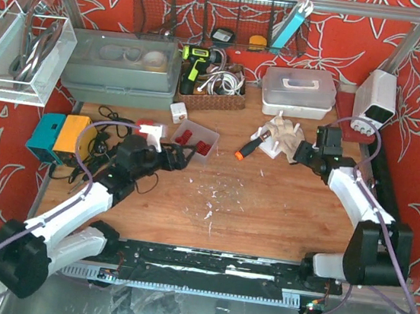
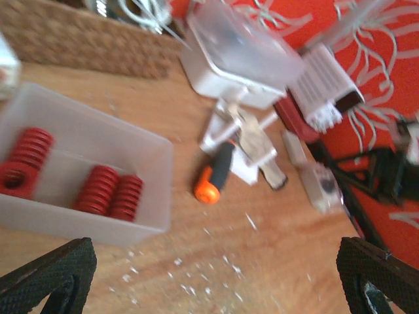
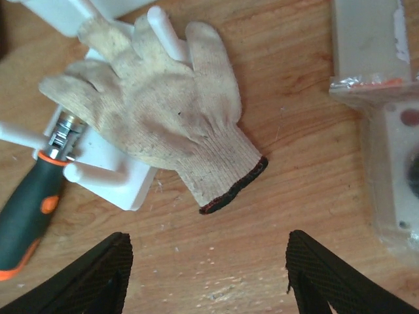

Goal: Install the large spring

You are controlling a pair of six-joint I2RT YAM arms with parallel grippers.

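The left arm's fingers (image 2: 49, 271) are hanging spread wide and empty, and the right arm's fingers (image 3: 98, 275) are spread too. The glove (image 3: 157, 111) is draping over the white fixture (image 3: 108, 180), probably blocking seating, and the smaller springs (image 2: 111, 193) are inviting a wrong pick. The large spring (image 2: 26, 160) is lying in the tray (image 2: 141, 147), ahead-left of the left fingers, not between them.

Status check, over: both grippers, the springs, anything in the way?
Left gripper open, empty, short of tray. Springs lie in tray, none picked. Right gripper open above glove; glove drapes over fixture.
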